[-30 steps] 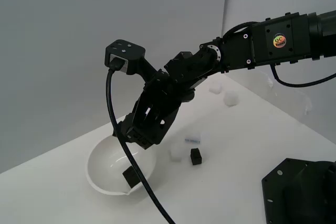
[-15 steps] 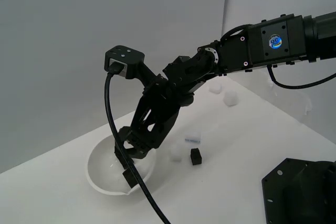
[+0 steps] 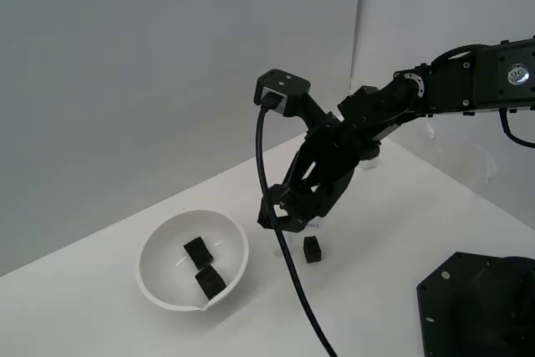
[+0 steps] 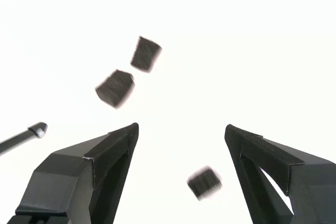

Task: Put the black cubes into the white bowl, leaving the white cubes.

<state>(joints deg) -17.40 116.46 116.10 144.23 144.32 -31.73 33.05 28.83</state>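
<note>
Glossy white bowl [image 3: 159,286]; matte black cubes [image 3: 312,248].

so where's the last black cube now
In the exterior view, the black cube sits on the table right of the white bowl, just below the open gripper.

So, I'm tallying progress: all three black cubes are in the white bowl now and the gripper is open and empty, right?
Not quite. The exterior view shows only two black cubes in the white bowl; the third black cube sits on the table outside it, beneath the gripper. The rest holds: the wrist view shows the gripper open with nothing held between its jaws.
</note>
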